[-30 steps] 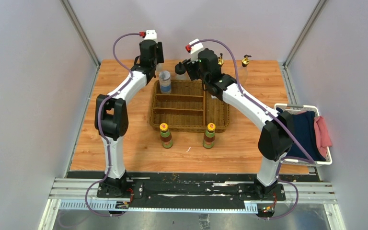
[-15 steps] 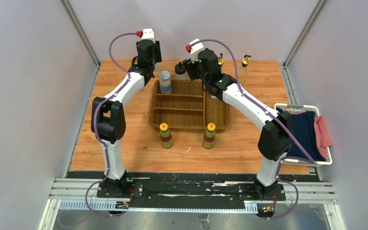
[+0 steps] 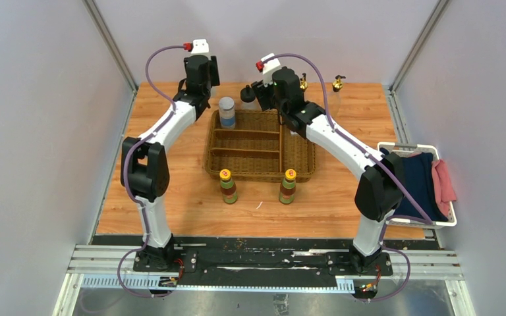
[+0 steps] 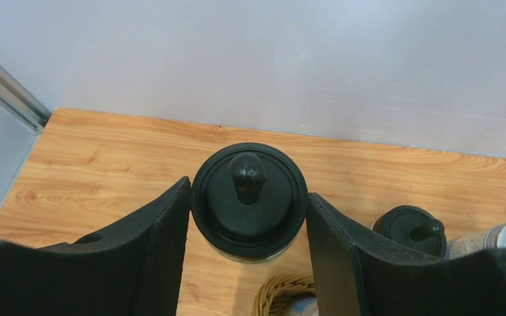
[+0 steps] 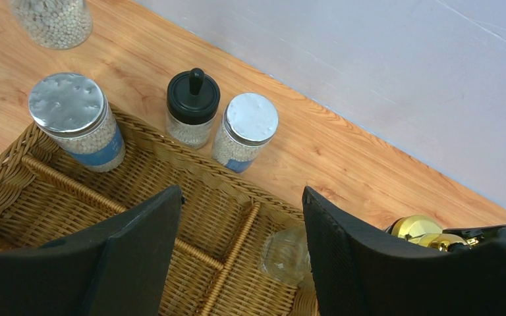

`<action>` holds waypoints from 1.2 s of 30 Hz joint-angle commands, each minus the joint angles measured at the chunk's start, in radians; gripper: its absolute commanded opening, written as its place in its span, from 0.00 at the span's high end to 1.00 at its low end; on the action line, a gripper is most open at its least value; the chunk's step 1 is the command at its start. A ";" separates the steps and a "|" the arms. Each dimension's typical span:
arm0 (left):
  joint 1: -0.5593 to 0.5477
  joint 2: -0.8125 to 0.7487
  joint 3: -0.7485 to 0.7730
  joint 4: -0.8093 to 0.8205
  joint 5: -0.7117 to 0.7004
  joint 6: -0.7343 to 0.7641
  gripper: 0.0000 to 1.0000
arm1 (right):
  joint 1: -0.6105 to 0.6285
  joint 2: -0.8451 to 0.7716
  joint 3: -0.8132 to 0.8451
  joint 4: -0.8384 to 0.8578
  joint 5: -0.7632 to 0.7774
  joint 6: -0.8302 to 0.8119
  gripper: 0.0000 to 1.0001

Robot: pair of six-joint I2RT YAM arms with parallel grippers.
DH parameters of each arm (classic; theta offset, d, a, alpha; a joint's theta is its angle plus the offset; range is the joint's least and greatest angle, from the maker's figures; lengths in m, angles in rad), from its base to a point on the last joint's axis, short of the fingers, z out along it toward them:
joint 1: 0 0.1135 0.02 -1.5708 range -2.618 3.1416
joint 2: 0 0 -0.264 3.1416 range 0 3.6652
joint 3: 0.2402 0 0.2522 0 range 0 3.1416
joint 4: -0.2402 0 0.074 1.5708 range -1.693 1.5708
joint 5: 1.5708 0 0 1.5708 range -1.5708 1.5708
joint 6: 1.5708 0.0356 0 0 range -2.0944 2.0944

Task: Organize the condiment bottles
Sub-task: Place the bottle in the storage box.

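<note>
My left gripper [image 4: 248, 187] [image 3: 197, 74] is above the table's back left, its fingers holding up a black-capped jar [image 4: 249, 197]. My right gripper [image 5: 242, 194] [image 3: 273, 92] is open and empty above the back of the wicker basket [image 3: 296, 158]. One grey-lidded jar [image 3: 226, 112] [image 5: 76, 118] stands in the basket's back left compartment. A second one [image 5: 247, 128] and another black-capped jar [image 5: 192, 108] stand just behind the basket. Two yellow-capped bottles [image 3: 228, 186] [image 3: 288, 186] stand in front of it. A gold top [image 5: 421, 230] shows behind my right finger, another [image 3: 337, 83] at the back right.
A clear glass piece [image 5: 286, 253] lies on the basket weave by my right finger. A white bin [image 3: 449, 214] with dark and pink cloths sits at the table's right edge. Grey walls close in the back and both sides.
My left gripper has moved a little to the left and toward the back wall. The right arm and the bottles have not moved.
</note>
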State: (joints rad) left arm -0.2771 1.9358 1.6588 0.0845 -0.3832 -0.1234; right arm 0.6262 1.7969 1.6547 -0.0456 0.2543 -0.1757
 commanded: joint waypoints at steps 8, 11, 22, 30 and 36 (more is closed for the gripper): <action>0.004 -0.119 -0.033 0.077 -0.050 0.002 1.00 | 0.006 -0.062 -0.026 -0.006 0.013 0.015 0.30; 0.003 -0.140 -0.049 0.075 -0.058 -0.001 1.00 | 0.007 -0.070 -0.027 -0.009 0.017 0.015 0.30; -0.011 -0.270 -0.154 0.073 -0.087 -0.013 1.00 | 0.017 -0.130 -0.071 -0.015 0.028 0.030 0.30; -0.045 -0.387 -0.266 0.070 -0.123 -0.021 1.00 | 0.028 -0.183 -0.113 -0.025 0.040 0.055 0.30; -0.089 -0.479 -0.360 0.057 -0.153 -0.035 1.00 | 0.045 -0.228 -0.154 -0.033 0.057 0.072 0.30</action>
State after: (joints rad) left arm -0.3359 1.5337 1.3331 0.0853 -0.4854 -0.1383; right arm 0.6495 1.6238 1.5349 -0.0658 0.2806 -0.1345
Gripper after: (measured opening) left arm 0.589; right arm 0.707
